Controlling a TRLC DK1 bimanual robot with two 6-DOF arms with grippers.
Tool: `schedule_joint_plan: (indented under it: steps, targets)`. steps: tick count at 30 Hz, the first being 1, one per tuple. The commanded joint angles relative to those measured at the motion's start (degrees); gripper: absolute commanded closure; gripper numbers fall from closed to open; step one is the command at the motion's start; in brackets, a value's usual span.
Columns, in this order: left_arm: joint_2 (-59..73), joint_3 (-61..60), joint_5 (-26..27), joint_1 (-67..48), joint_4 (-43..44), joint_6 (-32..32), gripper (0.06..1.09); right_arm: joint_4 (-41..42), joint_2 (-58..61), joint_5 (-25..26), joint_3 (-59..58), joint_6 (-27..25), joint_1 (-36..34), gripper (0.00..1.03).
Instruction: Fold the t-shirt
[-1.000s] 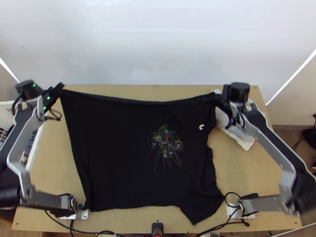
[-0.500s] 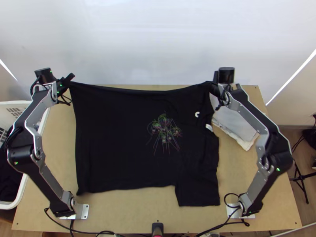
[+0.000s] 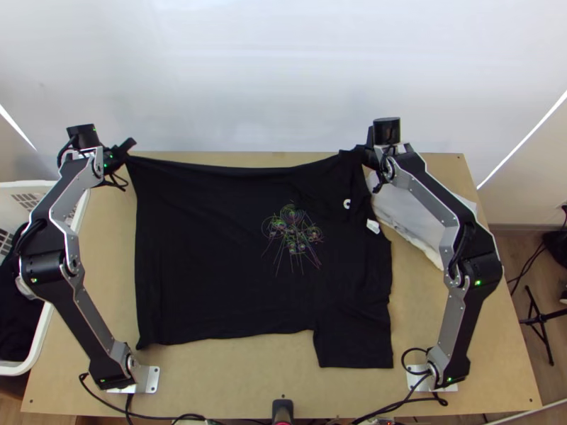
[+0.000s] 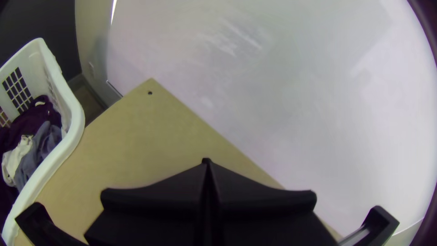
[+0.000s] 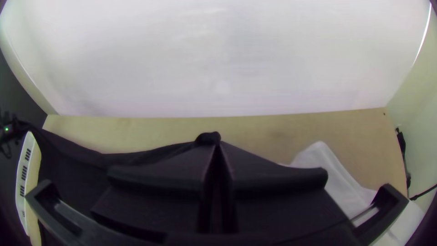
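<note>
A white basket (image 4: 68, 143) stands at the left edge of the top view, beside the bench (image 3: 227, 382), with dark cloth (image 3: 18, 326) in its lower part. The left wrist view brings out more of its load: purple cloth (image 4: 36, 116), grey-blue cloth (image 4: 38, 150) and a piece of white cloth (image 4: 16, 159), all bunched.

The black t-shirt (image 3: 212, 262) lies spread across the middle of the bench, a sleeve (image 3: 354, 347) at its lower right and its upper edge drawn between the grippers. The left gripper (image 3: 127, 149), at the upper left, has its fingers together, clamped on the shirt's upper left corner. The right gripper (image 3: 361, 151), right of centre near the bench's far edge, has its fingers clamped on the upper right part. At its tips the right wrist view shows a small bunched bit of black fabric (image 5: 208, 137).

Compared with half a second ago, the right gripper has shifted left, taking that part along; the upper edge sags a little more, and the white tag (image 3: 373, 227) shows more fully. The lower edge has hardly changed.

A white sheet-like thing (image 3: 407, 216) lies right of the shirt.
</note>
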Motion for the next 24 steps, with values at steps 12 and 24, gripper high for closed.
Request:
schedule_joint_plan:
  steps: [12, 24]
  targets:
    - [-18.99, -18.57, 7.75, -1.47, -15.3, 5.06, 1.05, -9.11, -7.1, 3.39, -7.77, 1.23, -0.2, 1.0]
    - [-21.27, -23.93, 7.84, 2.04, -14.86, 10.16, 1.05, -10.78, -9.56, 5.94, -13.57, 1.05, -1.69, 1.0]
